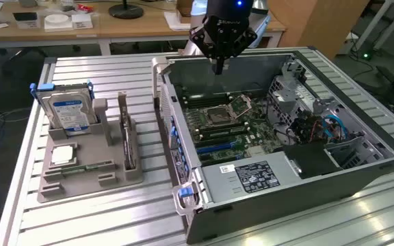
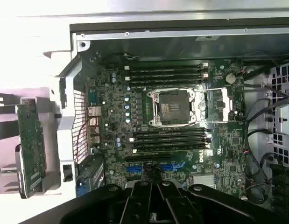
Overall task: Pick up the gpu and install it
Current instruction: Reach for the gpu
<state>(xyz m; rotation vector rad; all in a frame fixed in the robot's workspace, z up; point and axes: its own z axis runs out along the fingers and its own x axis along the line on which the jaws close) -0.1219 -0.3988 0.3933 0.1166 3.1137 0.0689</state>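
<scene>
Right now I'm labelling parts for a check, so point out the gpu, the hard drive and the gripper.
gpu (image 1: 127, 141): exterior view, upper edge of the upright card.
hard drive (image 1: 70, 111): exterior view, on its blue label.
gripper (image 1: 218, 70): exterior view, between its shut fingertips.

**Operator:** Location of the gpu (image 1: 129, 146)?

**Reference:** It sits in a narrow slot of the grey holder (image 1: 115, 177), between the hard drive (image 1: 70, 110) and the open computer case (image 1: 286, 200). It is close beside the case's outer wall but does not touch it.

**Operator:** Orientation?

**Reference:** Upright on one long edge. In the exterior view it runs front to back and appears as a thin dark strip rising above the slot.

**Operator:** Appearance?

**Reference:** A thin, flat, rectangular card. In the wrist view, the gpu (image 2: 31, 144) shows a green circuit-board face with small components and a pale label near one end.

**Operator:** Status?

**Reference:** Parked in the holder, outside the case, not installed.
</scene>
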